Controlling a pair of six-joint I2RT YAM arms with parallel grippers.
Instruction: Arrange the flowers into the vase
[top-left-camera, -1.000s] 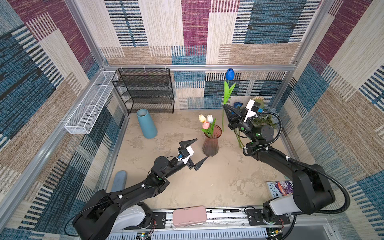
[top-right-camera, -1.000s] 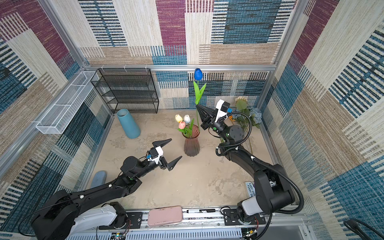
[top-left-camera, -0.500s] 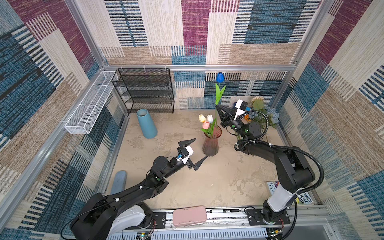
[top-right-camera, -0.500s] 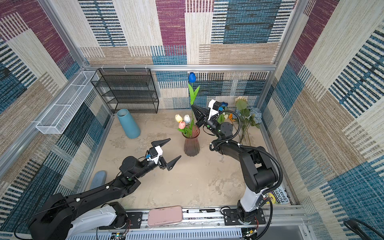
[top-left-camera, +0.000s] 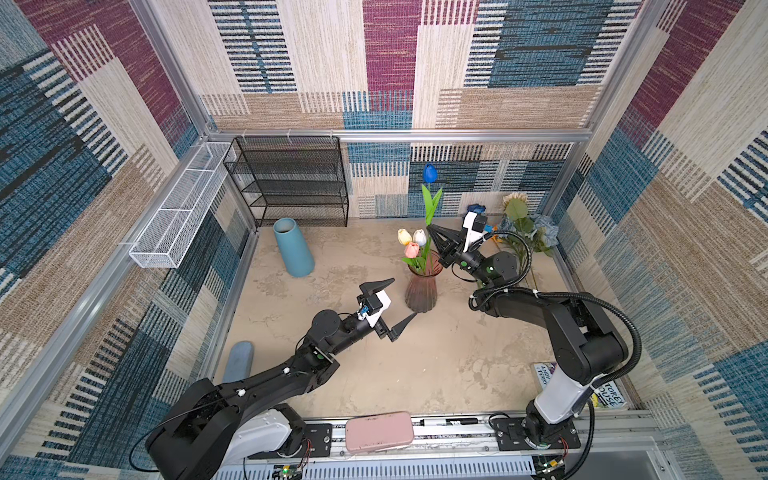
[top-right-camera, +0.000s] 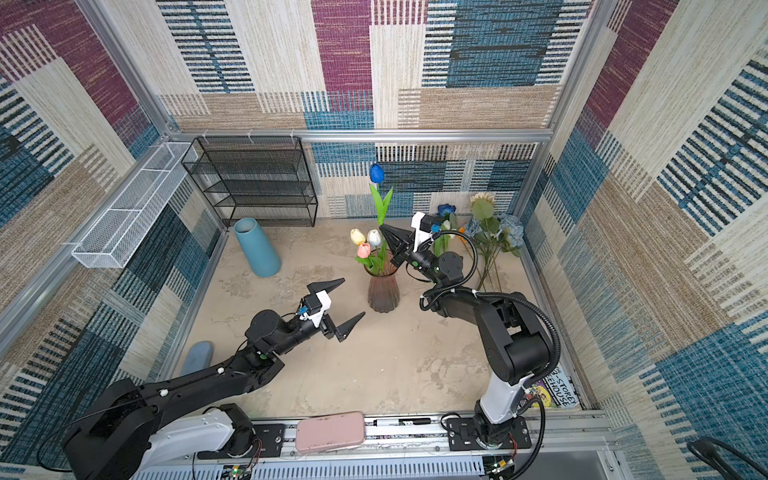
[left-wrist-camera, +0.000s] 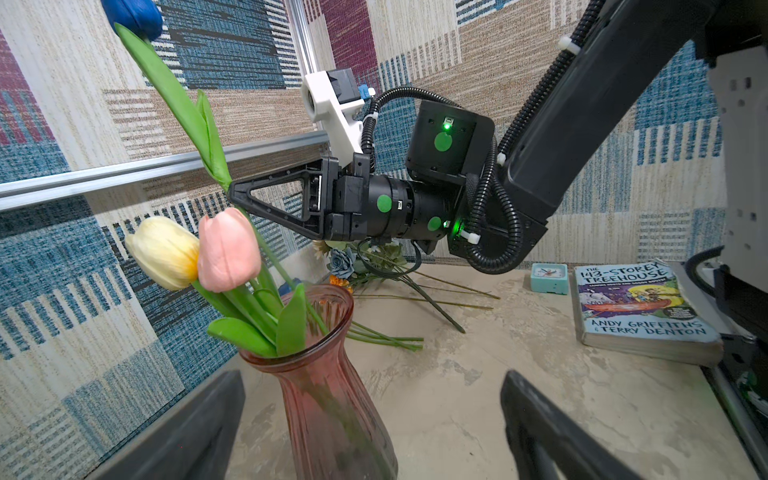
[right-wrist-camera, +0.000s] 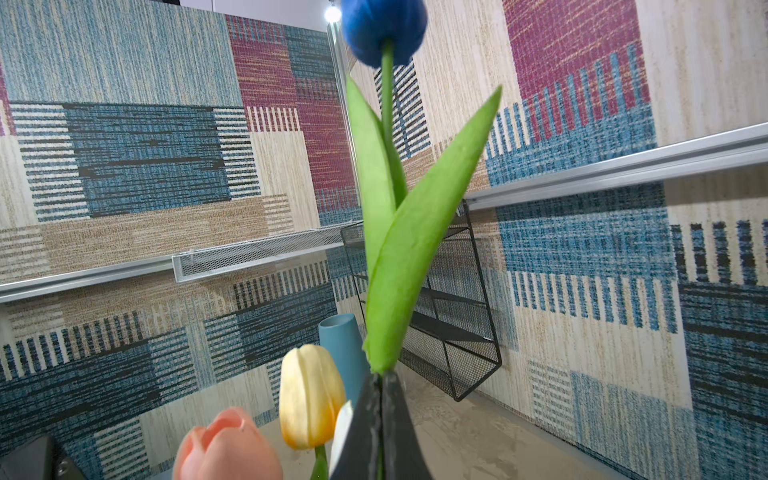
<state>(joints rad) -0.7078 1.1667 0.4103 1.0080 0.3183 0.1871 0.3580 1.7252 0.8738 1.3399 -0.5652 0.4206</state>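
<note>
Blue tulip (top-left-camera: 428, 203), lower stem indistinct inside vase (top-left-camera: 421, 293)

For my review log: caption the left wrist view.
Right gripper holds a blue tulip above the pink vase of tulips.

Bright even overhead light, soft shadows; wrist views wide-angle warped, nearest objects blurred.

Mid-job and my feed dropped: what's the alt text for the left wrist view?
The right hand grips the blue tulip by its stem, which runs down into the mouth of a pink glass vase holding a cream tulip and a pink tulip. Behind, loose flowers lie on the table, with a book nearby.
</note>
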